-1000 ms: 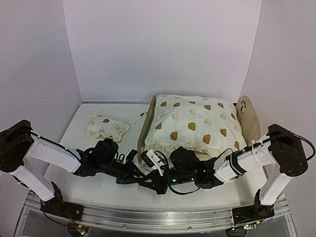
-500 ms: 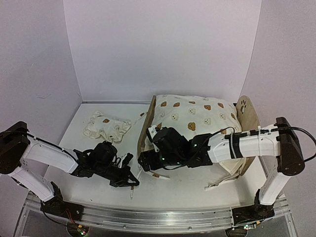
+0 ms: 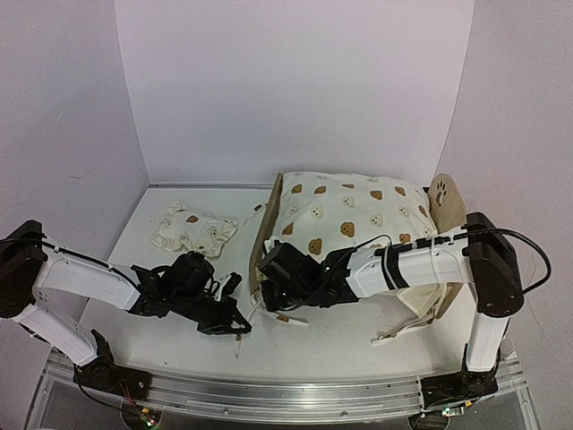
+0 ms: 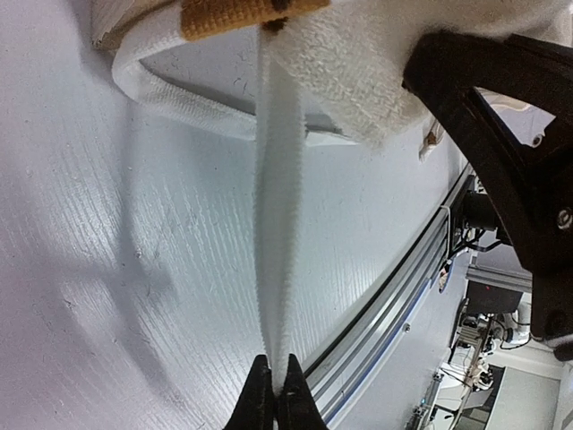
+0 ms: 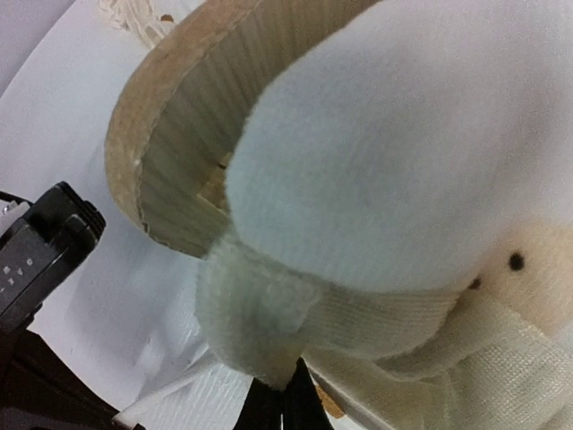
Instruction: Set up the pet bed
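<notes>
On the table (image 3: 340,348), the pet bed (image 3: 445,204) stood right of centre, the bear-print cushion (image 3: 349,219) lying on it. The right gripper (image 3: 267,291) pinched the cushion's near-left edge. The left gripper (image 4: 274,394) was clamped on a thin tie (image 4: 276,224).

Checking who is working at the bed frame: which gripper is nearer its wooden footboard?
Right. The right gripper sits at the footboard's near corner, fingers shut on the cushion's edge. The left gripper is farther out over the table, left of it, pinching a cushion tie.
</notes>
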`<action>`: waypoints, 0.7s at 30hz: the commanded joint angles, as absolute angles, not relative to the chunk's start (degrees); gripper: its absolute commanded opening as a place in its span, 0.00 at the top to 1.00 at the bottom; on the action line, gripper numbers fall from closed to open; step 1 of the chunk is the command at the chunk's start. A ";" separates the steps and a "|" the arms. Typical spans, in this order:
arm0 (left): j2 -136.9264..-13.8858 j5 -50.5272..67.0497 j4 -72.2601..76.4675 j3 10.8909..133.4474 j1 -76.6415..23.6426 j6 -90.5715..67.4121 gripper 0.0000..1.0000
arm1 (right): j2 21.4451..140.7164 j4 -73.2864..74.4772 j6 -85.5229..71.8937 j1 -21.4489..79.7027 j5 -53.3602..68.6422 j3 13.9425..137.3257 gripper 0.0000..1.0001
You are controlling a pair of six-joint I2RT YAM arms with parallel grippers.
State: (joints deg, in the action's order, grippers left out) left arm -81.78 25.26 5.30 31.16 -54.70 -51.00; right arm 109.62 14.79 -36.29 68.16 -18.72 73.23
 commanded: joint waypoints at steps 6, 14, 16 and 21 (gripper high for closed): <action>-79.24 23.11 0.62 34.37 -54.58 -47.41 1.00 | 101.38 24.58 -29.46 67.86 -24.68 67.78 1.00; -79.79 23.06 -5.03 37.63 -54.58 -43.83 1.00 | 104.19 29.20 -25.21 67.72 -34.23 69.23 0.93; -79.80 24.20 -5.22 38.29 -54.58 -43.09 1.00 | 107.27 25.23 -21.13 67.33 -31.74 69.43 0.85; -80.16 24.64 -5.71 39.09 -54.58 -42.86 1.00 | 108.38 24.65 -19.87 66.44 -27.03 70.89 0.80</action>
